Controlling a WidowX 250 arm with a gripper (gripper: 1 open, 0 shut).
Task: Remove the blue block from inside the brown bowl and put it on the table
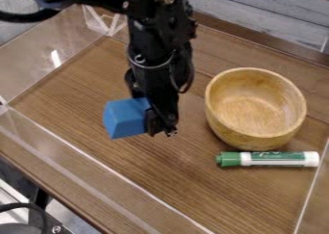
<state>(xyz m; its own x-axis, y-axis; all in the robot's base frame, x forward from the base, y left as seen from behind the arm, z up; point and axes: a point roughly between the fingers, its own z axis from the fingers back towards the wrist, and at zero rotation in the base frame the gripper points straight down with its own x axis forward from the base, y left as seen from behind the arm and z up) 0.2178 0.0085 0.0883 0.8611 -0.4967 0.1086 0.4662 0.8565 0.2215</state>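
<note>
Blue block (125, 119) low over table (77, 84), left of empty brown bowl (256, 108)

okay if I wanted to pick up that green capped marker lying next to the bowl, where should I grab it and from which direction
Probably grip the marker across its white barrel, about the middle, coming straight down from above. It lies flat on the table, roughly left to right, so the jaws should close front and back of the barrel. The brown bowl sits just behind it, leaving little room on that side.
</note>
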